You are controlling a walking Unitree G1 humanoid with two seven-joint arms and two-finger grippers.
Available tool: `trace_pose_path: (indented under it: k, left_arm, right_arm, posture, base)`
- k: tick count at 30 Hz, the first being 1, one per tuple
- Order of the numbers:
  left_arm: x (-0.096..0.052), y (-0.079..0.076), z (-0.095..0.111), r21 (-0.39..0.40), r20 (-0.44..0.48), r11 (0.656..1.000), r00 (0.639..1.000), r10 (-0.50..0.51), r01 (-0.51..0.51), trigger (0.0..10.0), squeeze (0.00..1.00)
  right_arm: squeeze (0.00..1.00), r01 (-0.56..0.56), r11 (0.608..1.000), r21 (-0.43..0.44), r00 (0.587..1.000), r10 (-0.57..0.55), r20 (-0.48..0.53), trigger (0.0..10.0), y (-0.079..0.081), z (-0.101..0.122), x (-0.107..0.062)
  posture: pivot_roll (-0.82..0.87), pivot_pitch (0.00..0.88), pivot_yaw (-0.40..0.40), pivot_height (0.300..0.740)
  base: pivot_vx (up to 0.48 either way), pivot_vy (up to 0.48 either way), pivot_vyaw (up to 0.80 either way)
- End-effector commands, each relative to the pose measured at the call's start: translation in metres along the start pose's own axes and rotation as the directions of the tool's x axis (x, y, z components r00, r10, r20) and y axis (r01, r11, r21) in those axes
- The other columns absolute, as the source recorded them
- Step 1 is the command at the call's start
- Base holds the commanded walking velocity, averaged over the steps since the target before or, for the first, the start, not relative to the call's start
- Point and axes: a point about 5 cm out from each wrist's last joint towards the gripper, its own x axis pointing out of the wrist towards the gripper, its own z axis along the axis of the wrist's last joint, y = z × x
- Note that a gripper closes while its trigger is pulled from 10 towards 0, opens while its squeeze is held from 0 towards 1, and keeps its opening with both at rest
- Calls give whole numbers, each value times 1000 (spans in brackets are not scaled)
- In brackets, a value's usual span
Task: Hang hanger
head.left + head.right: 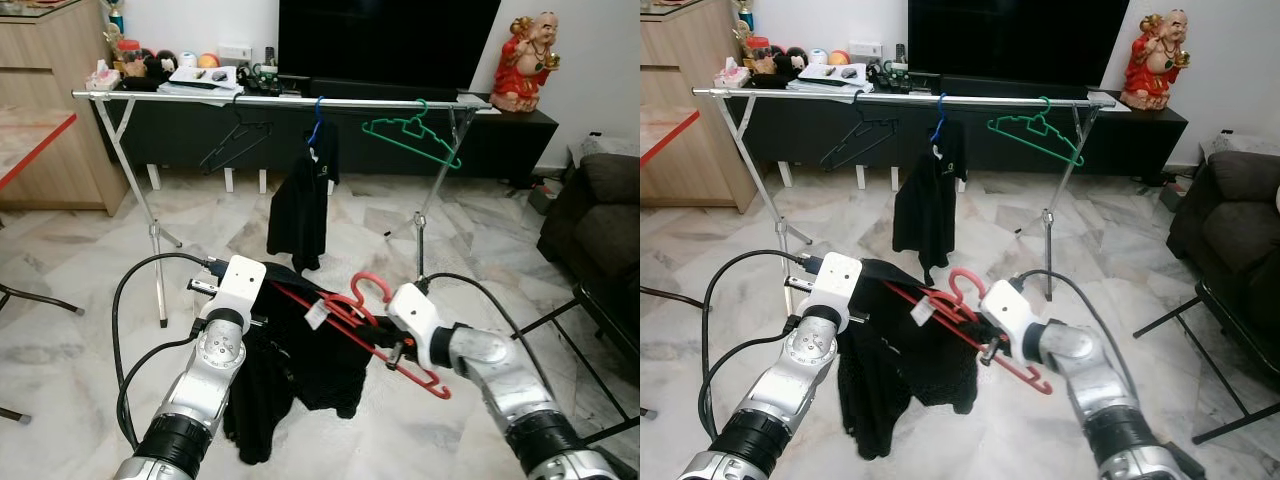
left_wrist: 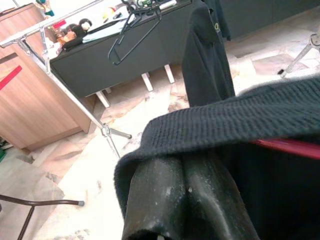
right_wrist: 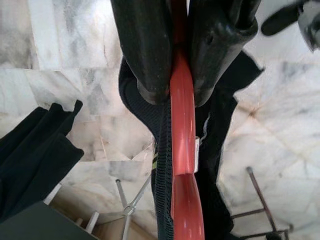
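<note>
Holding stage | right gripper (image 1: 393, 352) jaws clamped on red hanger (image 1: 372, 318) | left gripper (image 2: 187, 200) jaws closed, pinning black garment (image 1: 300, 360) | rail (image 1: 280, 99) well apart, hanging not yet done

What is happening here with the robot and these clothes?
The robot stands before a clothes rack, holding a red hanger with a black garment on it. The right end effector is shut on the hanger; the left end effector grips the garment's edge. The hanger is low, not yet on the rail.
</note>
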Motion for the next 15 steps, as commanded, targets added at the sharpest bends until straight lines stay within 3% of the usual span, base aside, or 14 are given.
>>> trace_pose_path:
  k: [1,8,11,15]
  left_arm:
    - [4,16,-1,-1,-14,997,997,80,-80,0,0]
    - [6,17,-1,4,-12,997,997,75,-75,0,0]
    - [6,14,0,4,-6,998,998,60,-60,0,0]
    - [6,13,1,0,0,998,998,60,-60,0,0]
  right_arm:
    - [0,-4,1000,-29,999,3,-49,0,-6,-12,-18]
    - [0,-143,986,-83,981,131,-142,0,-2,-30,-38]
    - [0,-240,964,-116,947,206,-246,0,0,-43,-52]
    - [0,-231,965,-121,949,196,-248,0,-1,-44,-54]
  posture:
    - [3,0,-105,740]
    - [5,0,-105,740]
    - [2,0,-102,740]
    - [2,0,-104,740]
  base:
    - [0,0,0]
    - [0,0,0]
    - [0,0,0]
    - [0,0,0]
